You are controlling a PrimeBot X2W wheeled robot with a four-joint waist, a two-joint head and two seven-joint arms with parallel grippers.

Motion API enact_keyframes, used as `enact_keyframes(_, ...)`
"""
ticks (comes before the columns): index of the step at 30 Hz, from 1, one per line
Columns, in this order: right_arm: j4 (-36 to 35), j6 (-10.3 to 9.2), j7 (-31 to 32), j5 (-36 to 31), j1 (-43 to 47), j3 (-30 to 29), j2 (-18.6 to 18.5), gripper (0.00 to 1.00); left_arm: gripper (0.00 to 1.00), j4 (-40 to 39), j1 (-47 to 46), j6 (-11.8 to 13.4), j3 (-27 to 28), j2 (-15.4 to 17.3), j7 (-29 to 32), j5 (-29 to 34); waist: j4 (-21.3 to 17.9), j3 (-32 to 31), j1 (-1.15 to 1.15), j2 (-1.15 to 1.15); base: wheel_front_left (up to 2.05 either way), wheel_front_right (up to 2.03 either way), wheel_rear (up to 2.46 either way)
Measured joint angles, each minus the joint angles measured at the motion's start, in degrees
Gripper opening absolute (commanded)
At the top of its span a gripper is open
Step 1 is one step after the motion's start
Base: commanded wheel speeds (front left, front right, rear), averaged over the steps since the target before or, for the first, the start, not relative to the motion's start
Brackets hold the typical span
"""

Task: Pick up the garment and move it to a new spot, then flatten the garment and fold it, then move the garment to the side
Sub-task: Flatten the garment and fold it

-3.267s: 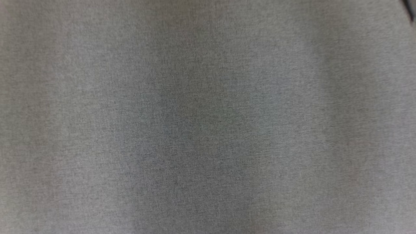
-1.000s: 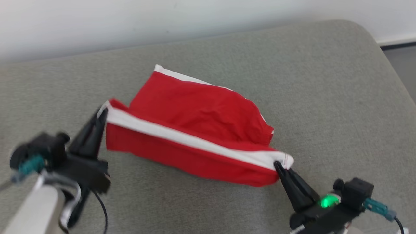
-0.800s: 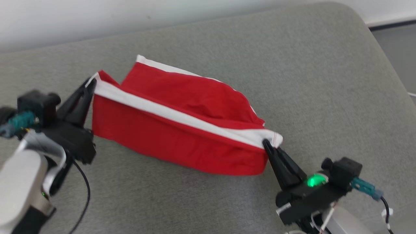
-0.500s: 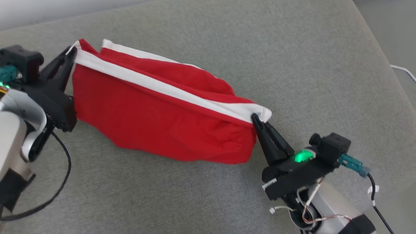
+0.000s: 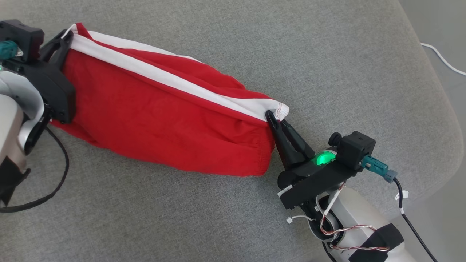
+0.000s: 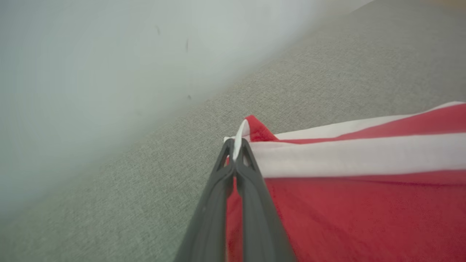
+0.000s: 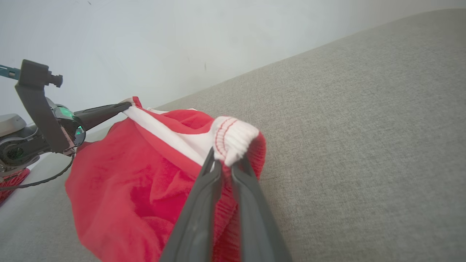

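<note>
The red garment (image 5: 164,120) is still stretched out lengthwise and the white band is drawn almost straight. One end is pinched by the left end effector (image 5: 66,35), the other by the right end effector (image 5: 272,117). It is held over the grey couch (image 5: 327,54), well clear of the right edge. Laying it flat is judged to come next.

A grey woven cushion (image 5: 327,54) spread across most of the head view, its edge rounding off at the right; beyond it, in the upper right corner, lay pale floor (image 5: 451,22) crossed by a thin white cable (image 5: 442,60); a pale wall (image 7: 182,36) with small dark specks filled the upper left of both wrist views.
</note>
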Motion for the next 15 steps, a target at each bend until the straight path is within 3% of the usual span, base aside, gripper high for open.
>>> enact_keyframes(1, 0.08, 0.0, 0.0, -0.01, -0.01, -0.03, 0.04, 0.18, 0.21, 0.66, -0.3, 0.0, -0.67, -0.29, -0.53, -0.23, -0.11, 0.07, 0.0, 0.0, 0.0, 0.0, 0.0)
enact_keyframes(2, 0.19, 0.0, 0.0, -0.05, 0.02, -0.09, 0.04, 0.55, 0.6, 1.49, -0.57, -0.01, -1.29, -0.59, -1.21, -0.37, -0.13, 0.04, 0.0, 0.0, 0.0, 0.0, 0.0)
enact_keyframes(3, 0.24, 0.0, 0.0, -0.13, 0.07, -0.1, 0.04, 1.0, 0.98, 2.14, -0.76, 0.0, -1.63, -0.91, -1.96, -0.65, -0.1, -0.06, -0.01, 0.0, 0.0, 0.0, 0.0)
enact_keyframes(15, -5.97, 0.0, 0.0, -3.69, 8.59, -9.47, -1.44, 1.0, 1.0, 7.71, 1.22, 0.01, -3.37, -4.59, -12.13, -6.33, 2.09, -5.14, -0.02, -0.01, 0.0, 0.0, 0.0)
